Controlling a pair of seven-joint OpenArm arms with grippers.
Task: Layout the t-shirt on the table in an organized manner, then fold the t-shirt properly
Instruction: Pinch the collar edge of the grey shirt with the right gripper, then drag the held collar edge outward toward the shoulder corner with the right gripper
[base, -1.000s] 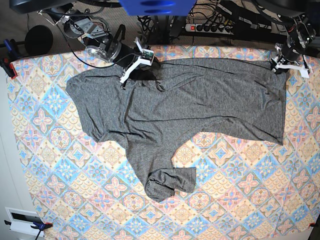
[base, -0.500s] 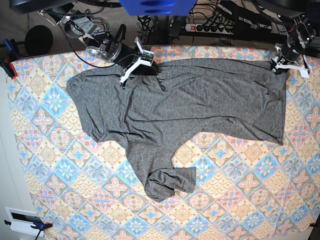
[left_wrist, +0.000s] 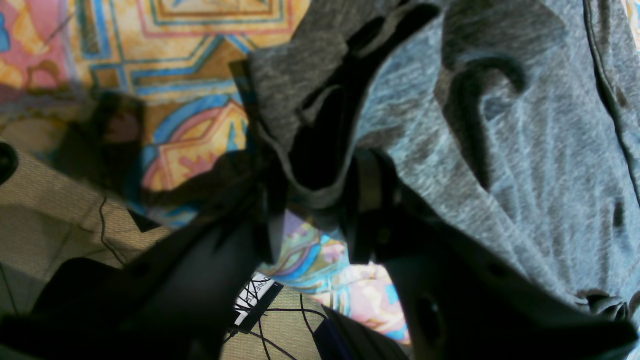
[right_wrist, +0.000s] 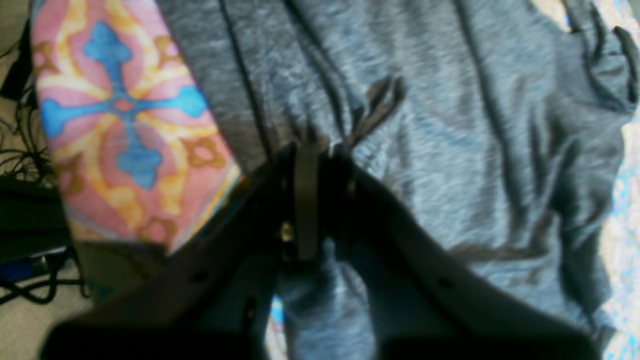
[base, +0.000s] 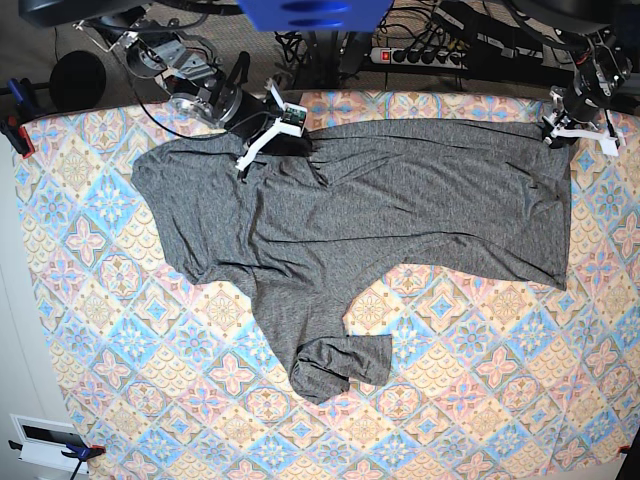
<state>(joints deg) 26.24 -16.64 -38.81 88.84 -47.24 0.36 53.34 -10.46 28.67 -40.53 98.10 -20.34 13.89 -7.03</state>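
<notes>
The dark-grey t-shirt (base: 370, 215) lies spread across the far half of the table (base: 150, 330), one sleeve bunched toward the front middle. My left gripper (base: 562, 132) is at the shirt's far right corner, part open around its hem; the left wrist view shows a fold of the t-shirt (left_wrist: 320, 165) between the black fingers. My right gripper (base: 272, 140) is at the shirt's far edge left of centre, shut on the cloth; in the right wrist view the t-shirt (right_wrist: 450, 125) stretches away from the closed gripper (right_wrist: 310, 165).
A power strip (base: 420, 55) and cables lie behind the table's far edge. Clamps (base: 15, 135) hold the tablecloth at the left edge. A white box (base: 40, 440) sits at the front left corner.
My right gripper has closed on the shirt's far edge. The left gripper has stayed put.
</notes>
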